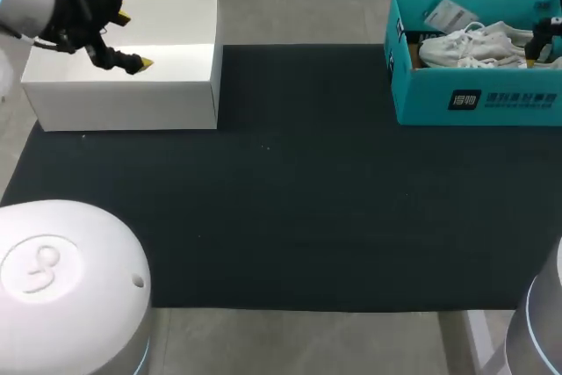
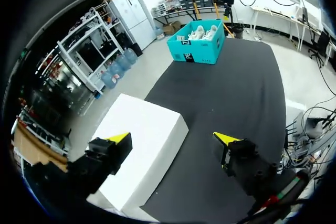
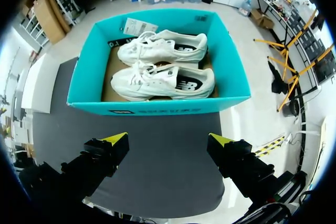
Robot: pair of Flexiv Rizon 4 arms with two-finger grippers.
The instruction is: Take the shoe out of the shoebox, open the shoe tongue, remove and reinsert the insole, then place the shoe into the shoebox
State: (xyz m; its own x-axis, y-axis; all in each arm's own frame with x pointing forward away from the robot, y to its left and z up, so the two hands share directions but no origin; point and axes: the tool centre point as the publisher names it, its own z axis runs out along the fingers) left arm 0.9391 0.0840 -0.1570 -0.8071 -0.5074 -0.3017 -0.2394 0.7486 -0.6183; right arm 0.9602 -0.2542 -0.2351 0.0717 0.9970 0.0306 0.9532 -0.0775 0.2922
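A teal shoebox [image 1: 474, 98] stands open at the table's back right, on the edge of the black mat. Two white sneakers [image 1: 474, 46] lie in it side by side. In the right wrist view the box [image 3: 157, 106] lies just ahead of my right gripper [image 3: 168, 140], which hangs open and empty above the mat; the nearer sneaker [image 3: 163, 80] and the farther one [image 3: 163, 48] both show their laces. In the head view that gripper [image 1: 540, 46] sits at the box's right end. My left gripper [image 1: 133, 39] hovers open over a white box [image 1: 123, 85] at the back left.
The black mat [image 1: 281, 199] covers most of the table between the two boxes. A paper tag [image 3: 137, 26] lies in the shoebox's far corner. From the left wrist, the white box [image 2: 142, 150] is under the open gripper [image 2: 173, 138] and the shoebox [image 2: 197, 48] far ahead.
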